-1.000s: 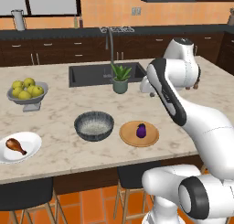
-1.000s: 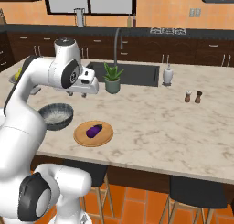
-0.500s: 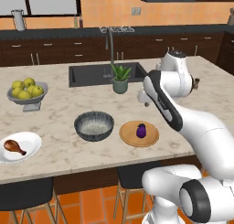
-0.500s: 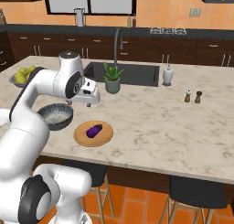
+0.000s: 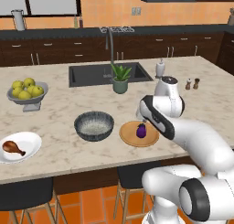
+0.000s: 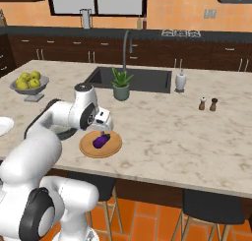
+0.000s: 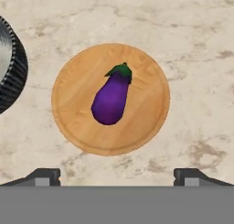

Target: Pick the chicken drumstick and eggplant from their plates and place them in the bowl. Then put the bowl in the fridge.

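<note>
Tool (image 7: 117,175): jaws spread wide, holding nothing, poised above the wooden plate (image 7: 151,122). Eggplant (image 7: 111,98): lying on that plate directly below the tool, green cap pointing away from the fingertips (image 7: 189,176). Bowl (image 5: 94,125): on the marble surface (image 5: 59,113) just beside the wooden plate. Chicken drumstick (image 5: 13,148): on the white plate (image 5: 28,151), well apart from the tool, beyond the bowl.

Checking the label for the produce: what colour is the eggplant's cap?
Green, atop the glossy purple eggplant; clearest in the hand view.
</note>
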